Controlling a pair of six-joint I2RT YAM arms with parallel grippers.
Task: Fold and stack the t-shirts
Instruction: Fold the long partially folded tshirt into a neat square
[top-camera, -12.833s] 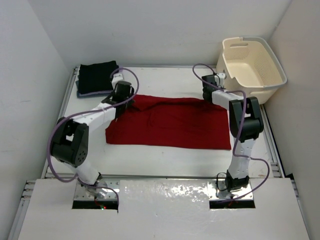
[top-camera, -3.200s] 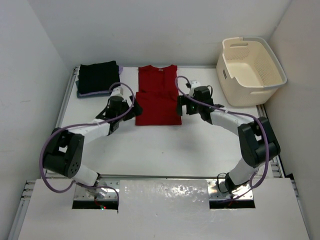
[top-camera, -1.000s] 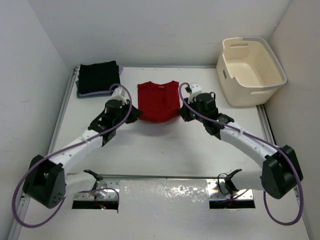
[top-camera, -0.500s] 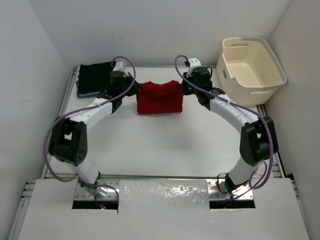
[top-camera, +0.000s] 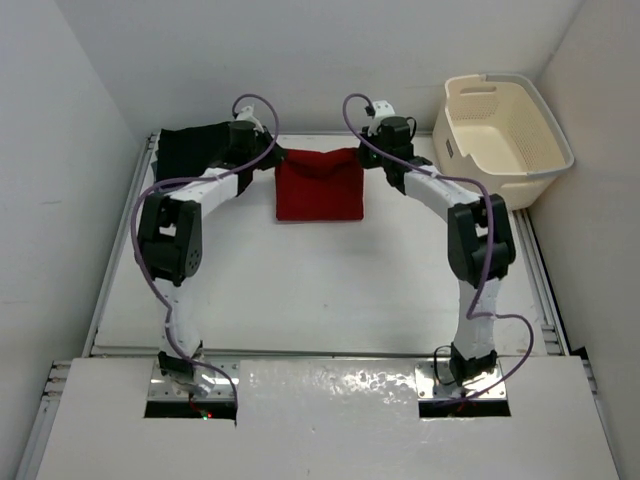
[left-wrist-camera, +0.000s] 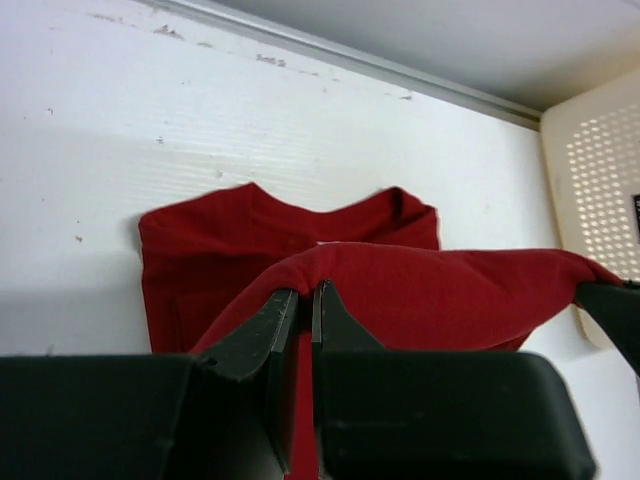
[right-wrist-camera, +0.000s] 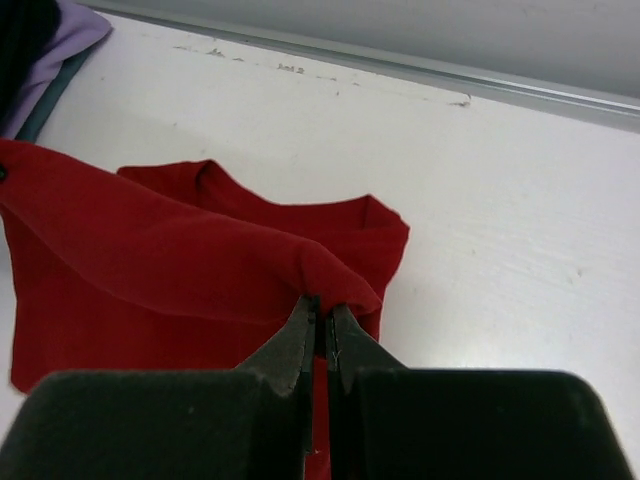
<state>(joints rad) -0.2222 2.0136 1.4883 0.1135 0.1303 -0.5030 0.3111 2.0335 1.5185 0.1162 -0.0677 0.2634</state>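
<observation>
The red t-shirt lies folded at the back middle of the table, its near edge lifted and doubled over toward the collar. My left gripper is shut on the left corner of that raised red fold. At the right corner, my right gripper is shut on the same fold. A folded black t-shirt tops a stack at the back left, partly hidden by my left arm. A lavender t-shirt shows under it.
The cream laundry basket stands at the back right corner, close to my right arm. A metal rail runs along the table's far edge just beyond the red shirt. Both arms stretch far out toward the back wall.
Both grippers have carried the red shirt's held edge away from the bases toward the back rail, laying it over the collar end. The shirt now looks shorter and squarer.
</observation>
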